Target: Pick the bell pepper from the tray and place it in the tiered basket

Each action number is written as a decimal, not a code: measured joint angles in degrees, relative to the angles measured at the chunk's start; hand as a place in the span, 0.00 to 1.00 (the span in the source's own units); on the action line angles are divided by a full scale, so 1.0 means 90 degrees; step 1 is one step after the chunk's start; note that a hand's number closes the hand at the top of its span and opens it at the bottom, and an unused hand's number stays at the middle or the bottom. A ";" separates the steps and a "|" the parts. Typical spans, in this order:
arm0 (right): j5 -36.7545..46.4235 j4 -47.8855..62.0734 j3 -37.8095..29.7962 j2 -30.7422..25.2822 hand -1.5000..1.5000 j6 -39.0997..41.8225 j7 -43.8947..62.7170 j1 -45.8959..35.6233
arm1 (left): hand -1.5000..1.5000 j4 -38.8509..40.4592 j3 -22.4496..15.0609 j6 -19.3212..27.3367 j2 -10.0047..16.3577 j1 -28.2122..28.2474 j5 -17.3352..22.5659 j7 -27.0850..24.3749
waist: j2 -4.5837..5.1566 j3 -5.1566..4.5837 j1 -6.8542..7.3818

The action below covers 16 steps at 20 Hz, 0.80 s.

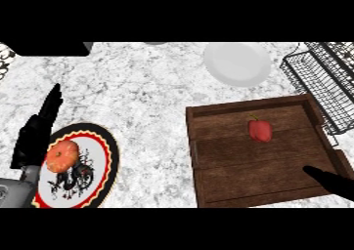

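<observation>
A red bell pepper (pixel 260 130) lies in the upper middle of the brown wooden tray (pixel 231 171). The black wire tiered basket (pixel 331 83) stands at the right edge, just beyond the tray's far right corner. My right hand (pixel 337 183) comes in at the lower right over the tray's near right corner, fingers straight and pointing toward the pepper, well short of it and holding nothing. At the left, my left hand (pixel 37 132) rests open with its fingers up.
A patterned plate (pixel 100 166) with a red and black rim holds an orange pumpkin-like fruit (pixel 62 156) at the lower left. A plain white plate (pixel 237 63) sits at the back. A dark object (pixel 50 48) lies at the top left of the marble counter.
</observation>
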 measured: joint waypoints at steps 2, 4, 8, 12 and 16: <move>0.0131 -0.0345 0.0086 -0.0311 0.00 0.0306 0.0951 -0.0252 | 0.50 -0.0044 -0.0015 0.0002 -0.0022 0.0053 -0.0036 -0.0011 | -0.0004 0.0005 0.0046; 0.0365 -0.0506 0.0242 -0.0443 0.00 0.0486 0.1790 -0.0658 | 0.50 -0.0034 0.0002 -0.0055 -0.0041 0.0020 -0.0042 0.0019 | -0.0004 0.0013 0.0070; 0.0484 -0.0477 0.0354 -0.0598 0.00 0.0914 0.2764 -0.1534 | 0.50 -0.0005 -0.0049 0.0045 -0.0224 -0.0109 -0.0209 0.0103 | -0.0003 0.0022 0.0089; 0.0327 0.0064 0.0446 -0.0479 0.00 0.1110 0.3044 -0.2119 | 0.50 0.0105 0.0089 -0.0120 -0.0193 -0.0089 -0.0144 0.0004 | 0.0004 0.0028 0.0110; 0.0304 0.0500 0.0590 -0.0389 0.00 0.1276 0.3219 -0.2477 | 0.50 0.0214 0.0206 -0.0240 -0.0173 -0.0183 -0.0133 0.0012 | 0.0002 0.0033 0.0089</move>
